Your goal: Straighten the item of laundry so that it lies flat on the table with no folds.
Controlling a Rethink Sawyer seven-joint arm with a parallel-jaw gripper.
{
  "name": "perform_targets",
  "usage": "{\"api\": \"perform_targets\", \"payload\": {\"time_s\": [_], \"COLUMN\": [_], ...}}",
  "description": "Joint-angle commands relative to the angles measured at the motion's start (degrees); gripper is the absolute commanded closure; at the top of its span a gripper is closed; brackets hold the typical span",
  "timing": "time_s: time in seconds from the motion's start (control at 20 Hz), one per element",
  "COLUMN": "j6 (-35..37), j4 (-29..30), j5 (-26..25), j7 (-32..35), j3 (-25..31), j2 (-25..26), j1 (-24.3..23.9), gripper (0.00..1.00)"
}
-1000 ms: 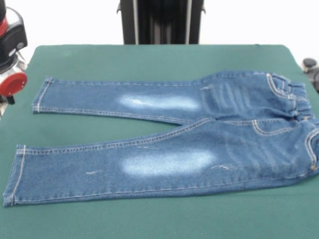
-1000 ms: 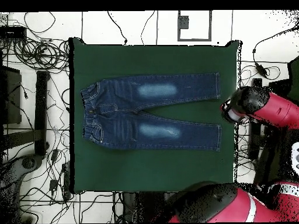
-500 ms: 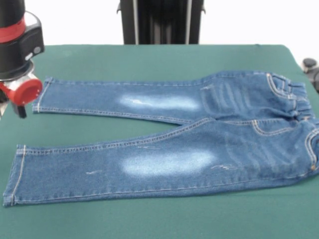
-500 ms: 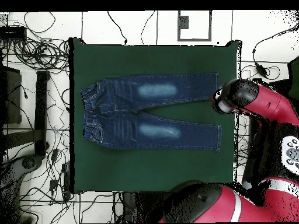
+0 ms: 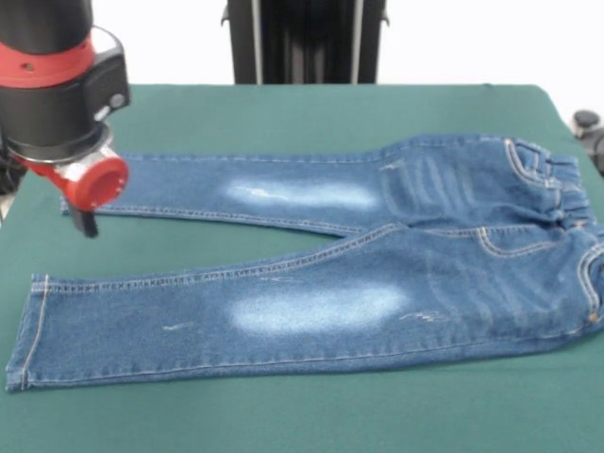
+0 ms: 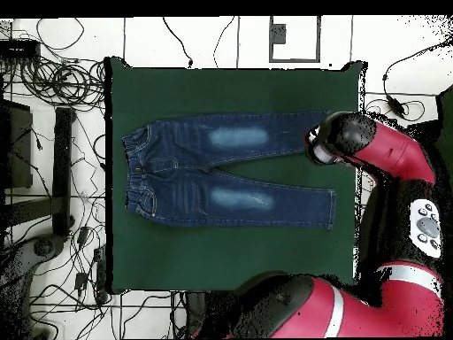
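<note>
Whether the gripper point(image 5: 87, 222) is clenched or released I cannot tell. Beneath it lies the hem of one leg of the jeans point(image 5: 359, 274), soft faded denim spread flat across the green felt table point(image 5: 283, 109). The red-and-black arm point(image 6: 389, 164) has swung inward from the table's edge, wrist pointing down.

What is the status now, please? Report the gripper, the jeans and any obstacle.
Gripper over hem of one leg, fingers unclear. Jeans spread flat on table, legs apart, no folds seen. Nothing in the way.
</note>
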Motion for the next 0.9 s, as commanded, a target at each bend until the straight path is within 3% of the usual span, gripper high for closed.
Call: {"api": "perform_targets", "payload": {"time_s": [0.05, 0.3, 0.65, 0.9], "j6": [-2.28, -2.06, -7.83, -7.03], "j4": [8.59, 5.49, -0.34, -4.16], "j5": [6.49, 8.1, 5.26, 3.72], "j7": [16.96, 16.43, 8.13, 5.29], "j3": [4.71, 3.74, 3.2, 2.38], "j2": [0.61, 2.02, 4.27, 4.71], "j1": [5.71, 7.75, 6.05, 5.15], "gripper": [1.0, 1.0, 1.0, 1.0]}}
